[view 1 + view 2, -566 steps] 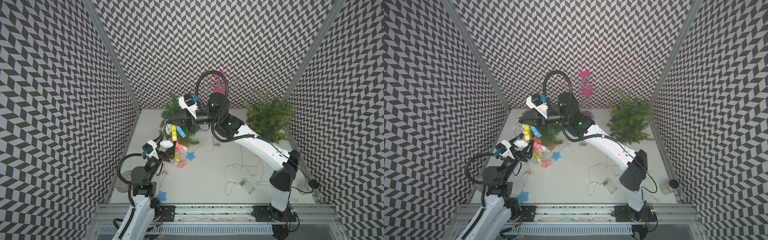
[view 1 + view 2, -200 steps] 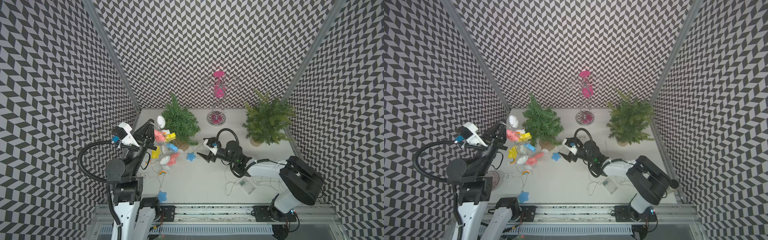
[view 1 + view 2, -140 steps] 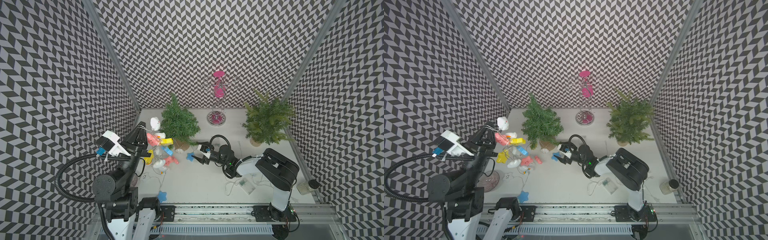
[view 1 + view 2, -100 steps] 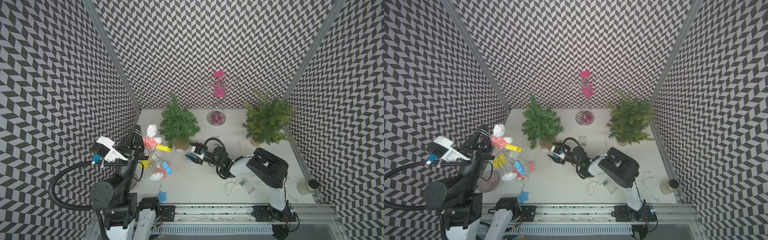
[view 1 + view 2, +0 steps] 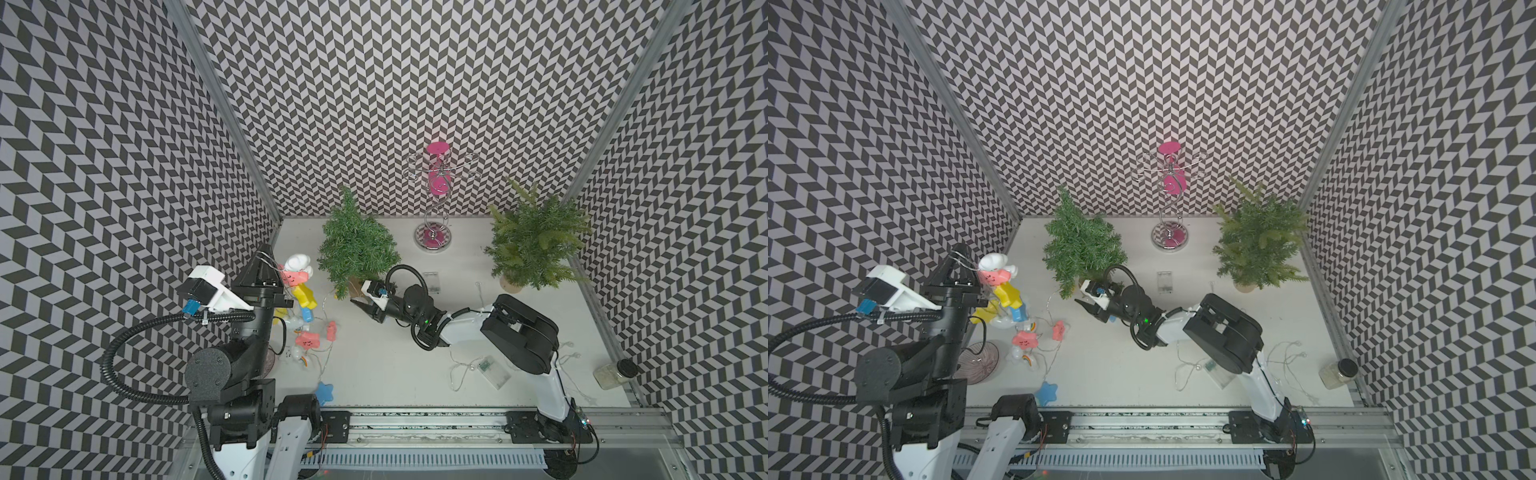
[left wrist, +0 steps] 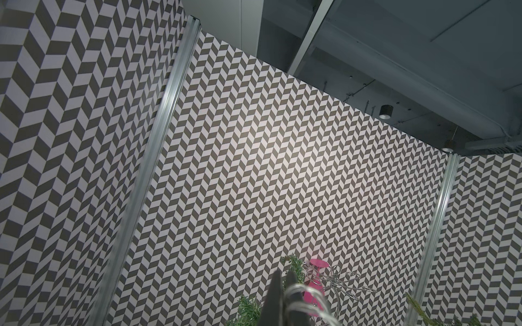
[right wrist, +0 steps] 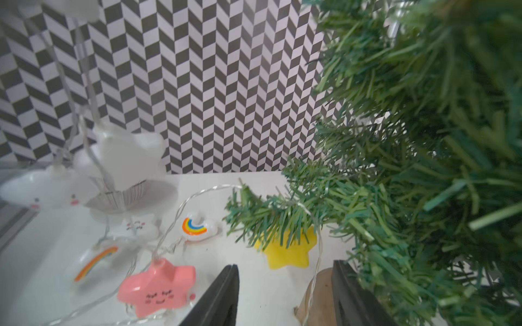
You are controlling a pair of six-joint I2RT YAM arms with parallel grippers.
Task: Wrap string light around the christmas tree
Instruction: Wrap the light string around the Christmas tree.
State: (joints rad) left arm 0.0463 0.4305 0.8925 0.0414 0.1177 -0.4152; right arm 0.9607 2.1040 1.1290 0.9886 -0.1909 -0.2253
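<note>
Left end effector (image 5: 264, 252) is raised high on the left, jaws pinched shut on the thin wire of the string light (image 5: 302, 296). Its stars, clouds and rainbows dangle from there down to the desk (image 5: 374, 374), left of the christmas tree (image 5: 355, 245). From the right wrist, one run of wire lies over a low branch. Right end effector (image 5: 362, 308) sits low by the trunk, jaws about half apart. The wire and the trunk foot are in the gap, with nothing clamped. Judgement: early wrapping, first turn at the base not complete. The next move calls for the right to pin the wire at the foot. The left then carries slack round the far side, high enough for the ornaments to clear the branches.
</note>
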